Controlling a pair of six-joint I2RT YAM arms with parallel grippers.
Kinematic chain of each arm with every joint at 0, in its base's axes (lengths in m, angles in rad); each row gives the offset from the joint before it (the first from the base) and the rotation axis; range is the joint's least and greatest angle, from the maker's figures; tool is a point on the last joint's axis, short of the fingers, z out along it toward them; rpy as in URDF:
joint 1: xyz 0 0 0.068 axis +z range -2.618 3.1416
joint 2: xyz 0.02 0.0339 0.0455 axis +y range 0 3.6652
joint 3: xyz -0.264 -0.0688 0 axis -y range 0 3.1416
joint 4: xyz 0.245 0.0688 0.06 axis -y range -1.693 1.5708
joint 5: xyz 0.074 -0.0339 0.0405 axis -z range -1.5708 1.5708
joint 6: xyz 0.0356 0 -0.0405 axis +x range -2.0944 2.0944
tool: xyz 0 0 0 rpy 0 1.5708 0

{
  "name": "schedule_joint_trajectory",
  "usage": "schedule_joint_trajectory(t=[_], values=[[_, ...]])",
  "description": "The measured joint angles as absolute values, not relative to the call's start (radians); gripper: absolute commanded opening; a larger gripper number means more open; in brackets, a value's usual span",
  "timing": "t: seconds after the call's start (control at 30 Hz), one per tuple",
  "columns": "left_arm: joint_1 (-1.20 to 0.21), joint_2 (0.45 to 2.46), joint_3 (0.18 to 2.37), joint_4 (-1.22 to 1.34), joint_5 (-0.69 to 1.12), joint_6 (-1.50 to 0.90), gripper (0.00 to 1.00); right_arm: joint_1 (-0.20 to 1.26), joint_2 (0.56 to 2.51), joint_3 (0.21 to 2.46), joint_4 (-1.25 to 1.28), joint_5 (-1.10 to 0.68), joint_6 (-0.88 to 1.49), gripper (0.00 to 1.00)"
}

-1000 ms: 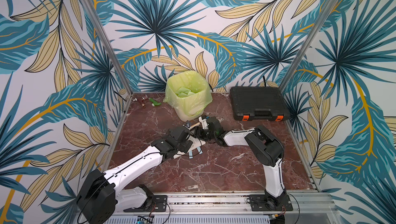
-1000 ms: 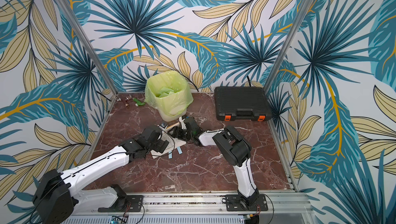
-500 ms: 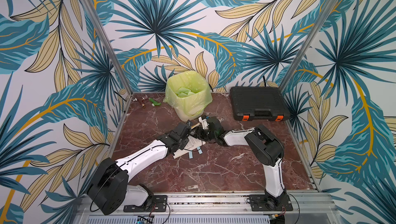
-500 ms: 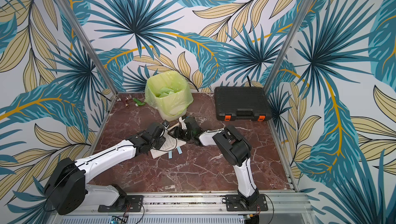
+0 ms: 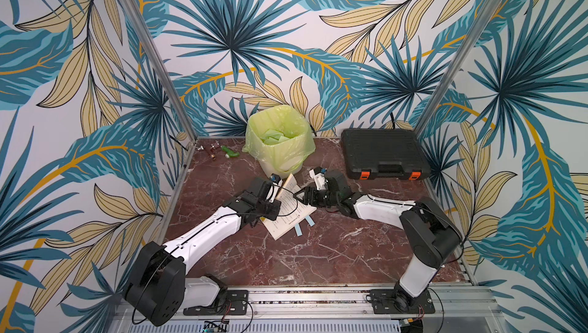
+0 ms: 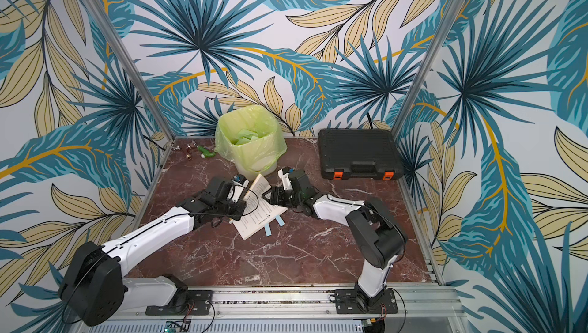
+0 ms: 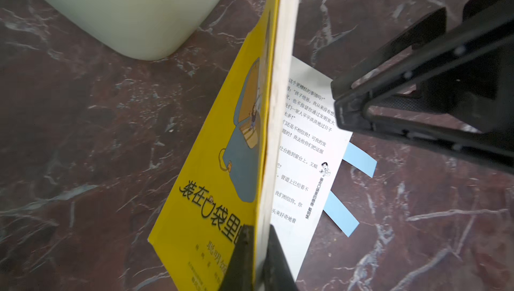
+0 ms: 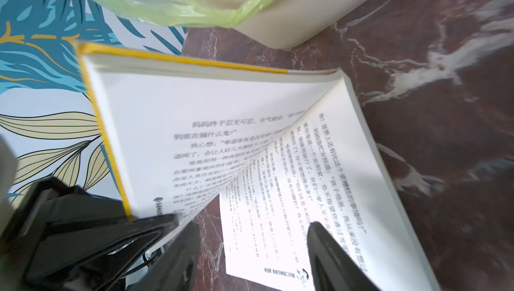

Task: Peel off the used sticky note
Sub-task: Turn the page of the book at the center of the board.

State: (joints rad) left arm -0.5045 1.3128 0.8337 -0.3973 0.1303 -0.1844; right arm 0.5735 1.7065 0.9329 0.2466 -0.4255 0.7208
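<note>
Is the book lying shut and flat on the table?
No, half of the book stands raised, pinched in the left gripper, while its other pages lie flat.

Marble table (image 5: 302, 261) is carrying everything | between my left gripper (image 7: 258, 236) and my right gripper (image 8: 253, 227): open book (image 5: 288, 221) is lying on it, blue tabs (image 7: 358, 159) poking out over the marble | just beyond my left gripper: bin (image 5: 280, 156) is standing | beyond my right gripper: black case (image 5: 381, 153) is lying shut | far past my left gripper: small fittings (image 5: 211, 150) are lying in the corner
</note>
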Motion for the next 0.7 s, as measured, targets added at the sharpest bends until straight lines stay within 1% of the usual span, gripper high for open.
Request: schedule_joint_trajectory(t=[0.13, 0.33, 0.5, 0.7], values=[[-0.491, 1.313, 0.795, -0.325, 0.217, -0.342, 0.00, 0.540, 1.591, 0.862, 0.158, -0.404, 0.672, 0.64], [-0.463, 1.313, 0.715, -0.173, 0.307, -0.605, 0.00, 0.500, 1.472, 0.785, 0.031, -0.397, 0.626, 0.64], [-0.457, 1.327, 0.707, -0.098, 0.381, -0.791, 0.00, 0.472, 1.400, 0.752, -0.028, -0.399, 0.612, 0.64], [-0.451, 1.370, 0.714, -0.023, 0.463, -0.960, 0.01, 0.445, 1.354, 0.728, -0.080, -0.407, 0.605, 0.63]])
